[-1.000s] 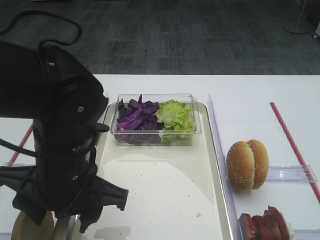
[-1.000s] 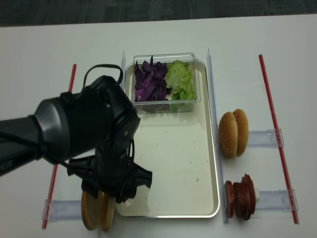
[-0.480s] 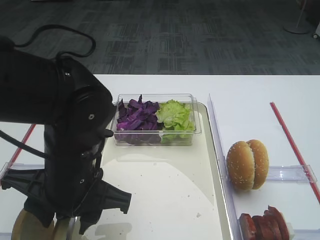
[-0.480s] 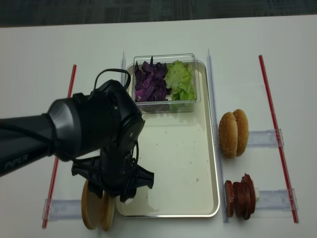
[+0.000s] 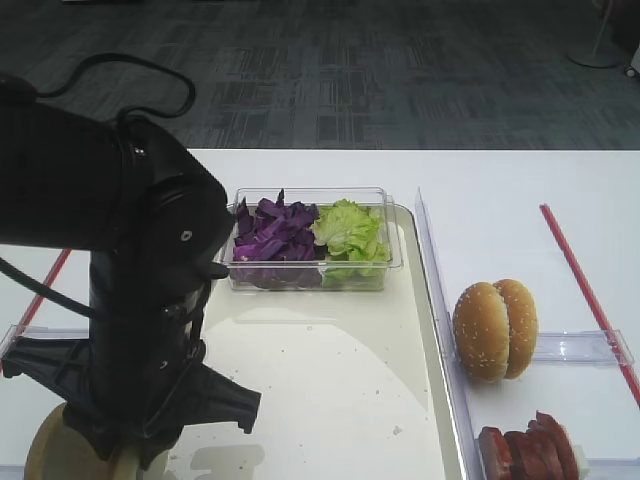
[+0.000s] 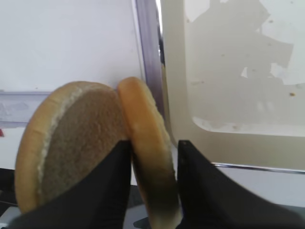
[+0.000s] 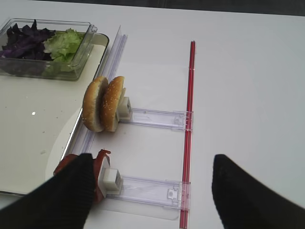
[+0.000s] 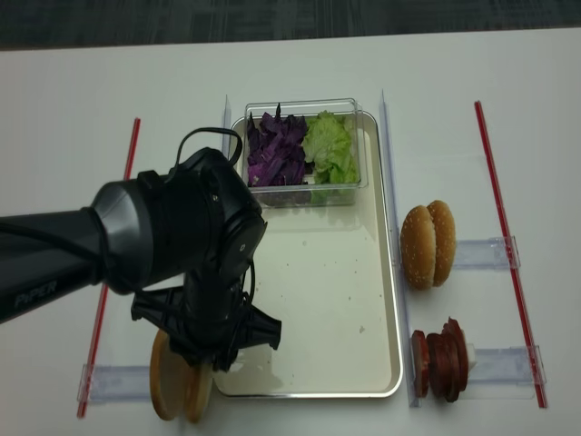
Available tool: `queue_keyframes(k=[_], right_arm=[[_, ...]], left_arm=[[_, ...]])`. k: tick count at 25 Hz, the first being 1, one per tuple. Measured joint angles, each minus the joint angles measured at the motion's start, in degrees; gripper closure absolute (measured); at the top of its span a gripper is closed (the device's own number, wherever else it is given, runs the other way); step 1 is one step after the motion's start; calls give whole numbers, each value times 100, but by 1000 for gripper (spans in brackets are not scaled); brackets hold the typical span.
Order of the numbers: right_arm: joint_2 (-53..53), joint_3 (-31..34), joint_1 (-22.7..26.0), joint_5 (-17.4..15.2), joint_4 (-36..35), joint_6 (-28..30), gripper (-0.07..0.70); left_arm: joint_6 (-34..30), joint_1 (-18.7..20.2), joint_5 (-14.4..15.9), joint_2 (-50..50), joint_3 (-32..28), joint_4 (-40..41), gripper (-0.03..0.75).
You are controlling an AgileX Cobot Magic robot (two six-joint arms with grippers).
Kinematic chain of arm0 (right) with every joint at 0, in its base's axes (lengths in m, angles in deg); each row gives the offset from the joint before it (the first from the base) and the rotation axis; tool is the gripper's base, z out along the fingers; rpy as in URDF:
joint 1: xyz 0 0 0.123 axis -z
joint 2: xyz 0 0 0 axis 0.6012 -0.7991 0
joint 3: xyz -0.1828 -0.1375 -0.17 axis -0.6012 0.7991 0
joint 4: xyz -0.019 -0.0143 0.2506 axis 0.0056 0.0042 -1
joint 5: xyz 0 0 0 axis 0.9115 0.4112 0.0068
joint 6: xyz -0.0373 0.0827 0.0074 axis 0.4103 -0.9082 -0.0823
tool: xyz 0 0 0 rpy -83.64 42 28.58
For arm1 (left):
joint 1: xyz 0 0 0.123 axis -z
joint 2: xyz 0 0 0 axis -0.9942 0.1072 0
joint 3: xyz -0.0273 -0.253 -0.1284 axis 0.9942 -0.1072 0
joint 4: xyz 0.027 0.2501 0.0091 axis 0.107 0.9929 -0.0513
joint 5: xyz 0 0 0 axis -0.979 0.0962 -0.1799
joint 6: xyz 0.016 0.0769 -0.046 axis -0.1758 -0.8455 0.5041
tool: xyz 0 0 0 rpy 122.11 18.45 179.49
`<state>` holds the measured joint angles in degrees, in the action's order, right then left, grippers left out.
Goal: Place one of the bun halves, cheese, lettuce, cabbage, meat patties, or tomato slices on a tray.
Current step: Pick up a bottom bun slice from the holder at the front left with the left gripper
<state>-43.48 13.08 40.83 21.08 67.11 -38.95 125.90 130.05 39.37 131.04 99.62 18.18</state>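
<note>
wrist view shows left gripper (image 6: 151, 164) seemingly clamping bun half (image 6: 147, 148).

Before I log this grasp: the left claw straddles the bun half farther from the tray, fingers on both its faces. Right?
No. In the left wrist view the left claw straddles the bun half nearer the tray, fingers on both its faces.
</note>
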Motion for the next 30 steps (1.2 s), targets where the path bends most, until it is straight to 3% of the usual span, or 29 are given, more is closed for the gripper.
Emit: queue_keyframes(k=[12, 30], right_arm=[[0, 0, 0, 0, 0, -10, 95], [0, 0, 0, 0, 0, -10, 95]], left_arm=[[-300, 0, 134, 0, 0, 4, 619], [-500, 0, 280, 0, 322, 30, 638]])
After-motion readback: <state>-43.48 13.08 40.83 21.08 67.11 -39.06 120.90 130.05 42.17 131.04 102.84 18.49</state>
